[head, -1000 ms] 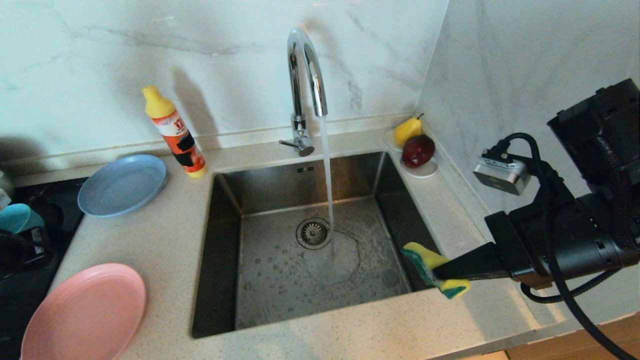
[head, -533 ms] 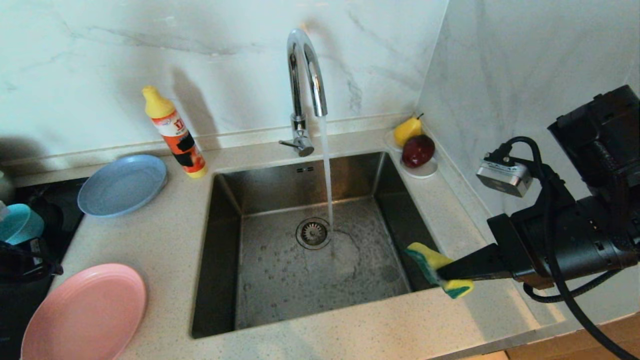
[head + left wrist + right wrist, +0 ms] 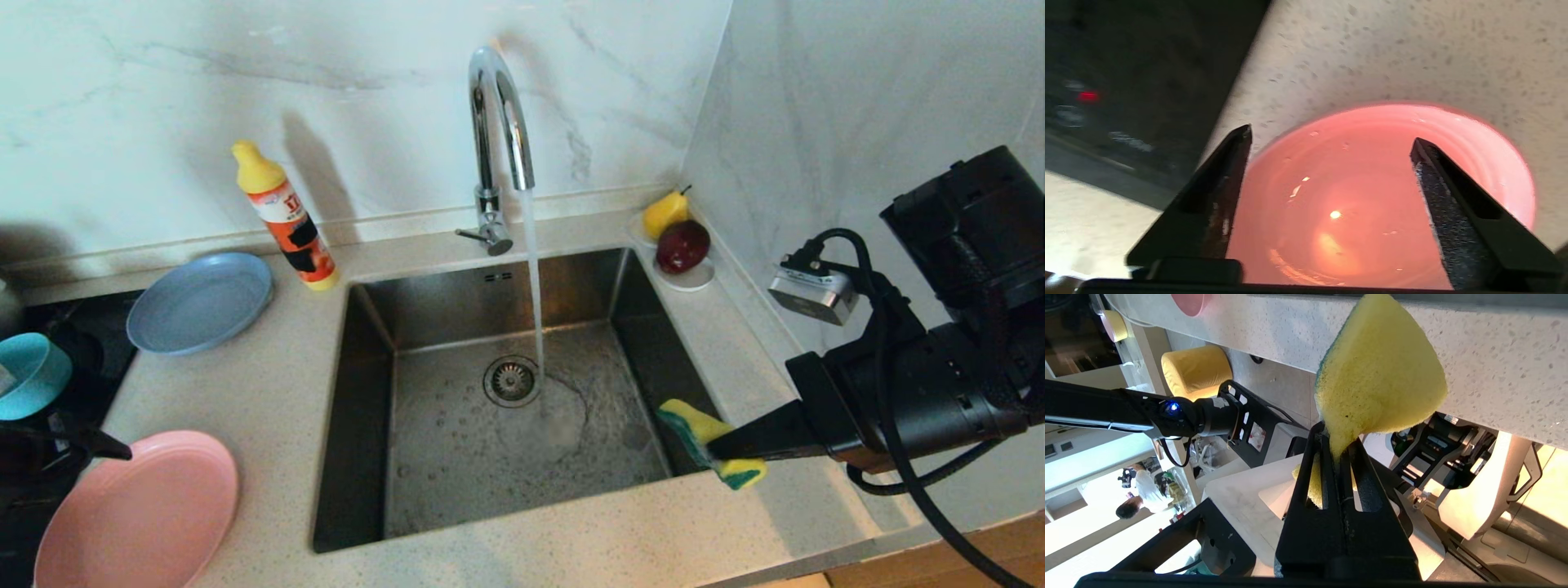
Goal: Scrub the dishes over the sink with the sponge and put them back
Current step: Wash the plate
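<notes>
My left gripper [image 3: 1331, 136] hangs open just above the pink plate [image 3: 1355, 204], with nothing between its fingers. In the head view that plate [image 3: 139, 510] lies at the counter's front left, with one dark finger [image 3: 102, 447] at its rim. The teal bowl [image 3: 28, 371] sits free on the black hob beside it. Farther back lies the light-blue plate [image 3: 200, 302]. My right gripper [image 3: 714, 447] is shut on the yellow and green sponge [image 3: 704, 429] at the front right corner of the sink [image 3: 506, 294]. The right wrist view shows the sponge [image 3: 1380, 375] pinched between the fingers.
Water runs from the chrome tap [image 3: 498, 106] into the basin near the drain strainer [image 3: 511, 380]. An orange detergent bottle [image 3: 286, 216] stands to the right of the blue plate. A white saucer [image 3: 694, 282] with a pear and a red fruit sits in the back right corner by the wall.
My left gripper has opened, and the teal bowl still rests on the hob. The gripper has moved toward the pink plate. The right arm has barely moved.
</notes>
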`<state>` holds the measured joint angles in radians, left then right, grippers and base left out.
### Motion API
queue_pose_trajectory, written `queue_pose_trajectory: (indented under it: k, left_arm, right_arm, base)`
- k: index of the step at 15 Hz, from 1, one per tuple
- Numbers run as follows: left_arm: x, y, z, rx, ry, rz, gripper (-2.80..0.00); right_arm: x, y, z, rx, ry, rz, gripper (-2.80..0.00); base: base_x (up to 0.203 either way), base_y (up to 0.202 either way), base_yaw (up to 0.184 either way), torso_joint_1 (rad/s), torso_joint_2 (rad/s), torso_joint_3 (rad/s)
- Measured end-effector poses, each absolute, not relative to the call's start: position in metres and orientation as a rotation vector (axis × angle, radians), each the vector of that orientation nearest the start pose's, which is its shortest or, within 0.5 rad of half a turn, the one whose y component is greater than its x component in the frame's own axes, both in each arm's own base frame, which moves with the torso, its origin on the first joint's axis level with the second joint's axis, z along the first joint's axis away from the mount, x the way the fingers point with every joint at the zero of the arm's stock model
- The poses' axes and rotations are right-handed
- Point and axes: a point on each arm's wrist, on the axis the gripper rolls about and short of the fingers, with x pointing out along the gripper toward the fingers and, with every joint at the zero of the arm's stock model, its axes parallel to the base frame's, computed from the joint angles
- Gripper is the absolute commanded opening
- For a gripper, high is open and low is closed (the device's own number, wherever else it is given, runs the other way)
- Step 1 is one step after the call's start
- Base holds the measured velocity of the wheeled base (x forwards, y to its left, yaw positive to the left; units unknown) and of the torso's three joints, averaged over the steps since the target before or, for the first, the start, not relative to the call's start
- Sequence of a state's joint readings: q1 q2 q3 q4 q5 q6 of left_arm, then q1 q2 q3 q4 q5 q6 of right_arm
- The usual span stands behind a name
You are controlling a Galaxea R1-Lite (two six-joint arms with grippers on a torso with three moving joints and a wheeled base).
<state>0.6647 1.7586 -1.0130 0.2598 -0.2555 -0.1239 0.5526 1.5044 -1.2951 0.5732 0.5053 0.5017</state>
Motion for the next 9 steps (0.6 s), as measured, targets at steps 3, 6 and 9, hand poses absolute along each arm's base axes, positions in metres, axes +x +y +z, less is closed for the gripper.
queue_pose_trajectory:
  k: [3,6,9]
  left_arm:
    - [0.232,0.174,0.139,-0.604,0.900,0.389,0.00]
    - [0.231,0.176,0.131,-0.626,0.921,0.386,0.00]
    - [0.230,0.181,0.127,-0.680,0.910,0.334,0.00]
  right_arm:
    - [0.197,0.134,0.266,0.410,1.051,0.774,-2.80]
    - [0.197,0.134,0.264,0.410,1.058,0.768,-2.80]
    - [0.197,0.134,0.263,0.410,1.063,0.766,-2.80]
  base:
    - [0.000,0.000,0.000,0.000,0.00,0.000]
    - [0.000,0.000,0.000,0.000,0.00,0.000]
    - [0.000,0.000,0.000,0.000,0.00,0.000]
